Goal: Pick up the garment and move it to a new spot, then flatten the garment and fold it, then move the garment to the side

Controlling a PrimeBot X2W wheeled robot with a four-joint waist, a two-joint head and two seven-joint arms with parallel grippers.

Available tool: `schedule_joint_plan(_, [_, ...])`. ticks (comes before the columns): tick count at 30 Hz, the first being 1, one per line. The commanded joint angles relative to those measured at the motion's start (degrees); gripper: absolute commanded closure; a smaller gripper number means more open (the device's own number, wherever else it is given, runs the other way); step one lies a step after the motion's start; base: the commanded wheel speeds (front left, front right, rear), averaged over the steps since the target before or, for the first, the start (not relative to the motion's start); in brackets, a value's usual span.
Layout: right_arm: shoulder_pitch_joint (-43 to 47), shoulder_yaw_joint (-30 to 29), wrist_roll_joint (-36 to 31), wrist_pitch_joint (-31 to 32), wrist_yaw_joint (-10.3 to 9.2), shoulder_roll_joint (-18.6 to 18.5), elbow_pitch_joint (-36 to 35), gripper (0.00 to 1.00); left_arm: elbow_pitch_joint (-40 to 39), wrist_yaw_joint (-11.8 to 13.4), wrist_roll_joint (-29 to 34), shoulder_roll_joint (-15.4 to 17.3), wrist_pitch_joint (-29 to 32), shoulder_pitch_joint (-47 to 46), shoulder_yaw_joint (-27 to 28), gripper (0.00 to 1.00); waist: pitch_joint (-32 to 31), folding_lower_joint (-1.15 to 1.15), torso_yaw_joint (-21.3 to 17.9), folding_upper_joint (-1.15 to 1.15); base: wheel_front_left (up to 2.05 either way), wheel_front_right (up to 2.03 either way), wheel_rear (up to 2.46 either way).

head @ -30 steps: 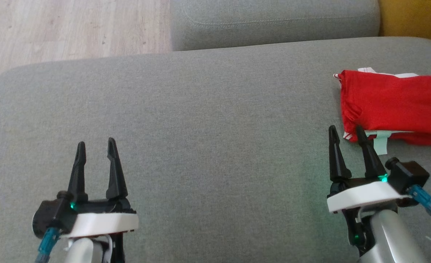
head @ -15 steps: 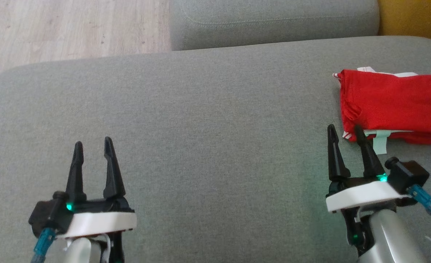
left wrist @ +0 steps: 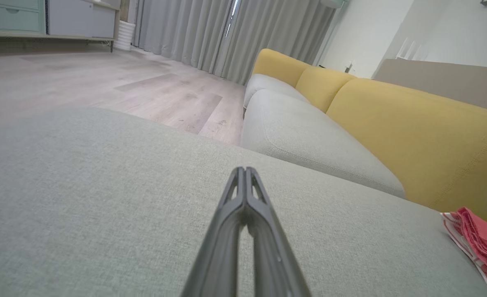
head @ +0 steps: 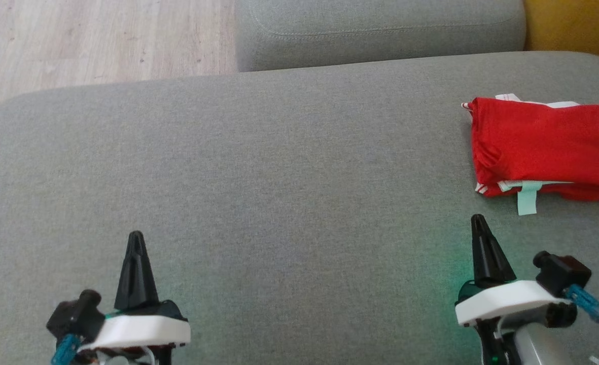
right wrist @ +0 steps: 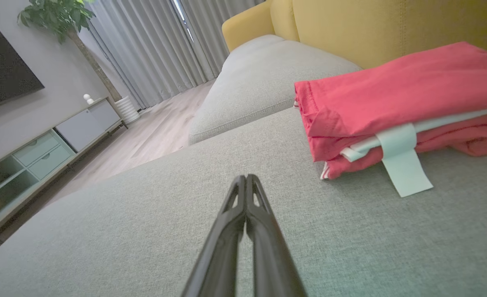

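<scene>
The garment [head: 545, 147] is red with white trim and a pale tag, and it lies folded at the far right of the grey cushion [head: 279, 177]. The right wrist view has the garment [right wrist: 400, 103] to the upper right; the left wrist view catches an edge of the garment [left wrist: 480, 243] at its right border. My right gripper [head: 478, 221] is shut and empty, a short way nearer than the garment's front left corner. My left gripper [head: 136, 238] is shut and empty at the lower left, far from the garment. In each wrist view the gripper [left wrist: 245, 170] [right wrist: 245, 177] has its fingertips pressed together.
A second grey seat cushion [head: 380, 30] lies beyond the one in front of me, with yellow sofa backrests [left wrist: 412, 136] to the right. Wooden floor [head: 101, 40] lies past the cushion's far left edge. A cabinet [right wrist: 41, 152] stands across the room.
Both grippers have gone from open to shut. Both have drawn back toward the bottom of the head view, the right one away from the garment's corner. The garment has not moved.
</scene>
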Motion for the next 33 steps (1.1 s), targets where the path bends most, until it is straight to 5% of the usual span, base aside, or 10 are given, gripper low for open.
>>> schedule_joint_plan(1, [-2.68, -0.26, 1.66, 0.31, 0.0, -0.34, -2.15, 1.0, -1.7, -0.43, -1.4, 0.09, 0.36, -2.43, 0.81, 1.0, -0.04, 0.0, 0.0, 0.0, 0.0, 0.0, 0.0])
schedule_joint_plan(33, [-2.43, -2.64, 21.33, 4.98, -0.02, -0.9, -4.01, 1.0, -0.62, -1.96, -20.01, 0.29, 5.69, -3.46, 3.79, 1.0, -0.85, 0.0, -0.05, 0.0, 0.0, 0.0, 0.0])
